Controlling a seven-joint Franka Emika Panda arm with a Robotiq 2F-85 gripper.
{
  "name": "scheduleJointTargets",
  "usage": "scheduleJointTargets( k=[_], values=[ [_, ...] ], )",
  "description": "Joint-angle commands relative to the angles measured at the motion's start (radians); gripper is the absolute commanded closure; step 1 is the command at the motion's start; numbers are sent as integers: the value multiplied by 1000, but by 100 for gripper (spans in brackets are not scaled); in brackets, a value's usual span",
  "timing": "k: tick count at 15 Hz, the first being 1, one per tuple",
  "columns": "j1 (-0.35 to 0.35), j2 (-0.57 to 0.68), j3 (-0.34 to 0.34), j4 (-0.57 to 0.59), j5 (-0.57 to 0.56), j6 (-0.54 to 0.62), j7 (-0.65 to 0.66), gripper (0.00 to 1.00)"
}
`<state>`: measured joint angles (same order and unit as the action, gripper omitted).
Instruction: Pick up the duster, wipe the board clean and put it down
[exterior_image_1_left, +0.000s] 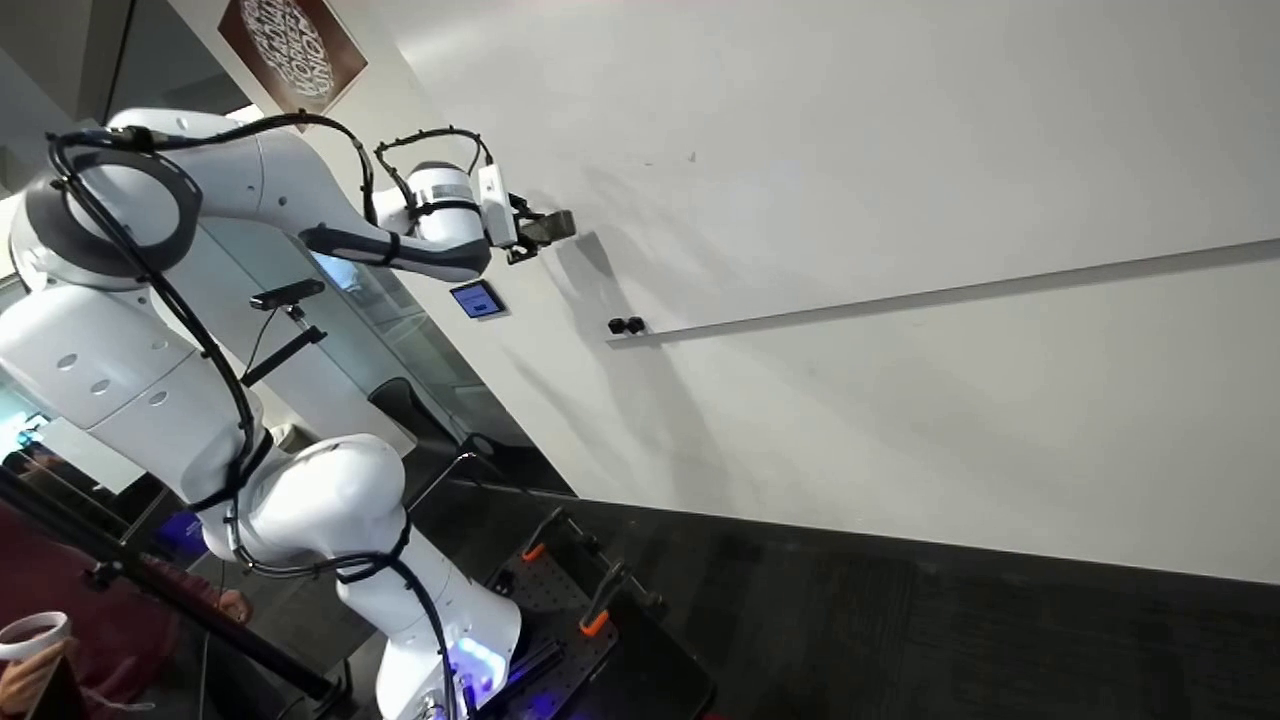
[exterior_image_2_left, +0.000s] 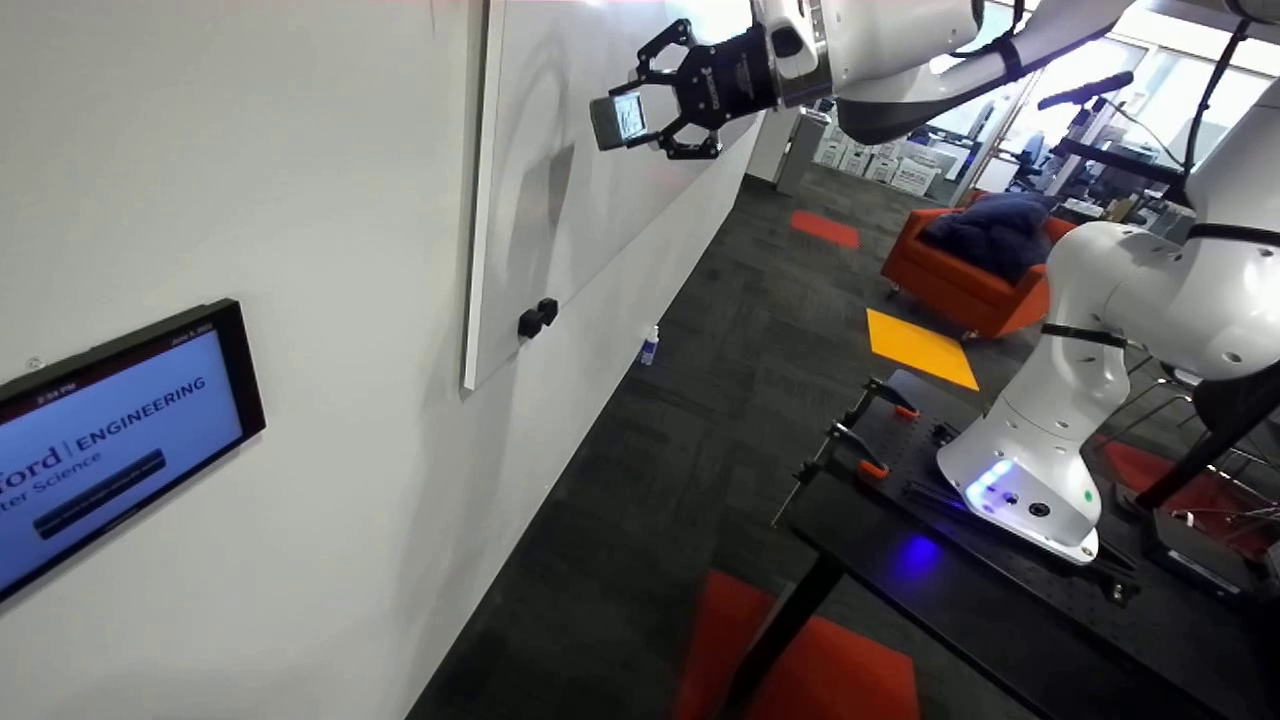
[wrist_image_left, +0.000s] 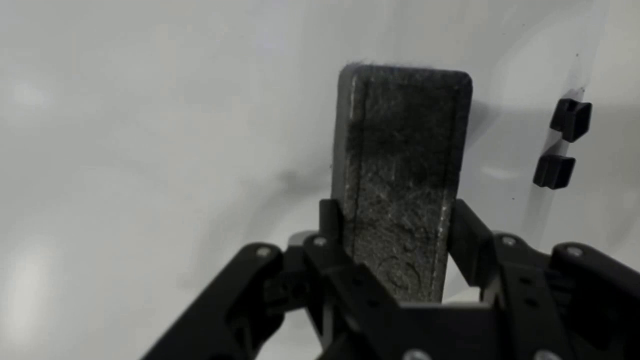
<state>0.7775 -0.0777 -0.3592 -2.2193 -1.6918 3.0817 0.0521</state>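
The duster is a dark grey, felt-like block that shows in both exterior views (exterior_image_1_left: 560, 225) (exterior_image_2_left: 605, 124) and in the wrist view (wrist_image_left: 405, 120). My gripper (wrist_image_left: 395, 215) is shut on its sides, with one finger on each side. In both exterior views the gripper (exterior_image_1_left: 535, 230) (exterior_image_2_left: 624, 118) holds the duster in front of the whiteboard (exterior_image_1_left: 900, 140) near its end. The duster's shadow lies apart from it on the board, so it looks off the surface. A few small dark marks (exterior_image_1_left: 692, 157) show on the board in an exterior view.
Two small black holders (exterior_image_1_left: 626, 325) (exterior_image_2_left: 538, 318) (wrist_image_left: 554, 171) sit on the ledge (exterior_image_1_left: 900, 300) at the board's lower edge. A wall screen (exterior_image_1_left: 478, 299) (exterior_image_2_left: 130, 440) hangs beside the board. The arm's black table (exterior_image_2_left: 930, 580) has clamps on its edge.
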Motion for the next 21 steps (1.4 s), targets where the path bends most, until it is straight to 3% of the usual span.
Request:
scheduleJointTargets(
  k=[1, 3, 4, 8, 11, 16, 21],
  values=[
    [0, 0, -2, 12, -47, 0, 55, 44],
    [0, 0, -3, 19, -66, -1, 75, 44],
    [0, 1, -3, 20, -66, -1, 75, 69],
    [31, 71, 32, 36, -44, -43, 30, 69],
    [56, 128, 59, 57, -106, -107, 76, 69],
    [81, 180, 81, 57, -356, -276, 391, 69],
    [72, 258, 92, 35, -602, -358, 736, 69]
  ],
)
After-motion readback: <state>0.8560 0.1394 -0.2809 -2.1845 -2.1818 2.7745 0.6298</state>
